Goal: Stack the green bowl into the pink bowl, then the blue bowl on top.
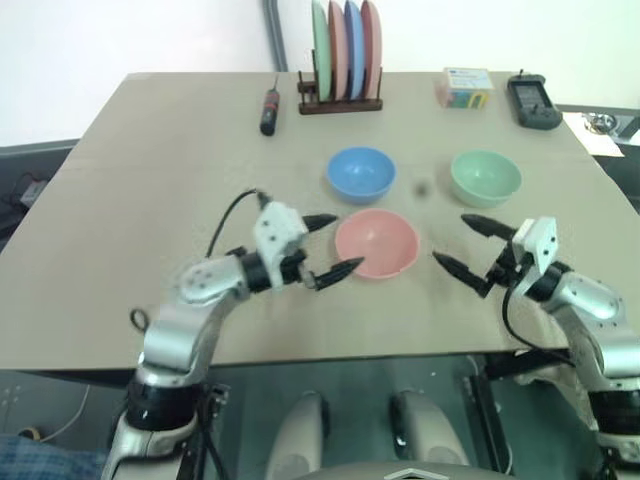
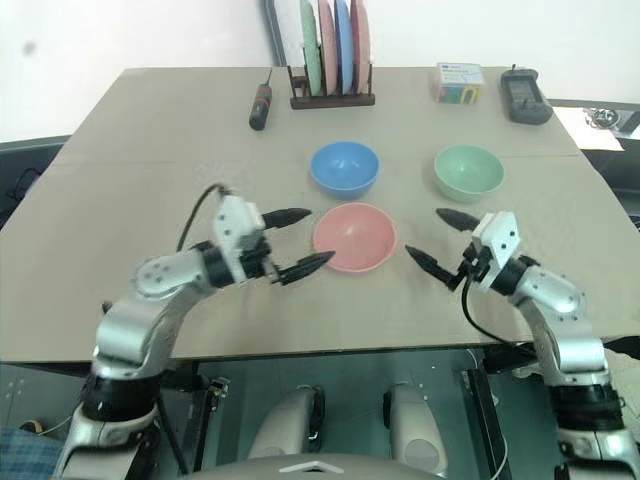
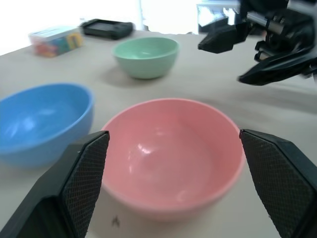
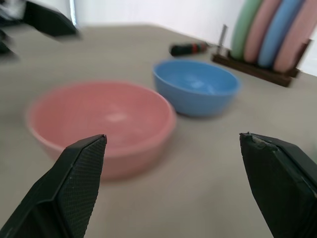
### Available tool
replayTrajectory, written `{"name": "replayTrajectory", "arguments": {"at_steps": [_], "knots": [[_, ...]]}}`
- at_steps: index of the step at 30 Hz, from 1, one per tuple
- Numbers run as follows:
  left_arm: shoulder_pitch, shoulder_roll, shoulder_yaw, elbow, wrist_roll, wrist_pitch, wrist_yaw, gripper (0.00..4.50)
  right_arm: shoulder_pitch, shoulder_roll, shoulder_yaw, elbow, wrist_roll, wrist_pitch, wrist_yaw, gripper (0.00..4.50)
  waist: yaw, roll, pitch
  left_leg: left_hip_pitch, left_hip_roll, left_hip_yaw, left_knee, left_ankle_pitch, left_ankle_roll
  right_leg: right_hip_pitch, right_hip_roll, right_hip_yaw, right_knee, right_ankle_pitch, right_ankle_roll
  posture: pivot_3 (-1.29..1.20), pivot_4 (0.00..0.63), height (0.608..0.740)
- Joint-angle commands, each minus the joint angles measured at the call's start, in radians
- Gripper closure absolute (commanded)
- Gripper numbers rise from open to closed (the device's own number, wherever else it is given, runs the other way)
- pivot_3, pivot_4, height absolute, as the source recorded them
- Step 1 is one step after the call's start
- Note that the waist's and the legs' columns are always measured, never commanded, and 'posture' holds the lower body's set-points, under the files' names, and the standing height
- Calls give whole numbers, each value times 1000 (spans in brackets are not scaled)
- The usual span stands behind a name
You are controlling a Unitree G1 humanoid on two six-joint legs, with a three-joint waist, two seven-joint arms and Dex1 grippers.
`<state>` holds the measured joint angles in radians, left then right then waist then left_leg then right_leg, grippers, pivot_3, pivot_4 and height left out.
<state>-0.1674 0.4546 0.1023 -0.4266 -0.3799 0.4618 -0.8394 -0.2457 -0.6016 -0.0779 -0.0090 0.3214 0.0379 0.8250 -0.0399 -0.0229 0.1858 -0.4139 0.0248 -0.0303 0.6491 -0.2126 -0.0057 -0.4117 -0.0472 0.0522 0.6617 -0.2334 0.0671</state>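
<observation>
Left eye view first: three bowls sit separately on the tan worktop, none stacked yet. The pink bowl is nearest the robot, upright and empty. Beyond it stands the blue bowl, close to it but apart, and off to the right sits the green bowl, well apart from the pink one.

The left end effector hangs just beside the pink bowl's left rim, black fingers spread wide, gripping nothing. From the left wrist view, the pink bowl sits squarely between those two open fingers, with the blue bowl alongside and the green bowl further off.

Over on the right, the right end effector is also wide open and empty, placed between the pink bowl and the green bowl, just short of the green one. Its tips point in toward the pink bowl.

Along the far edge: a wooden rack holding upright plates in green, pink and blue, a screwdriver with a dark handle to the rack's left, a small colourful box, and a black handheld device by the far right corner.
</observation>
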Motion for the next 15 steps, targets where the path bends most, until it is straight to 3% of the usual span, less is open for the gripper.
{"name": "replayTrajectory", "arguments": {"at_steps": [1,7,15], "knots": [[95,-14,127,-50,-92,-69,15,30,-119,-49,9,148,-112,-86,-9,0,1,0,0,0,0,0,0,0,0,0,0,0,0,0,0,0,150,740],[264,-38,224,-70,-210,-143,-18,30,-369,-62,87,445,-240,-149,2,0,1,0,0,0,0,1,0,0,0,0,0,0,-1,0,0,0,150,740],[396,-41,197,-90,-250,-230,-75,30,-689,18,190,915,-382,-130,-16,0,-2,0,0,0,0,2,0,0,0,0,0,1,-1,-2,-5,0,150,740]]}}
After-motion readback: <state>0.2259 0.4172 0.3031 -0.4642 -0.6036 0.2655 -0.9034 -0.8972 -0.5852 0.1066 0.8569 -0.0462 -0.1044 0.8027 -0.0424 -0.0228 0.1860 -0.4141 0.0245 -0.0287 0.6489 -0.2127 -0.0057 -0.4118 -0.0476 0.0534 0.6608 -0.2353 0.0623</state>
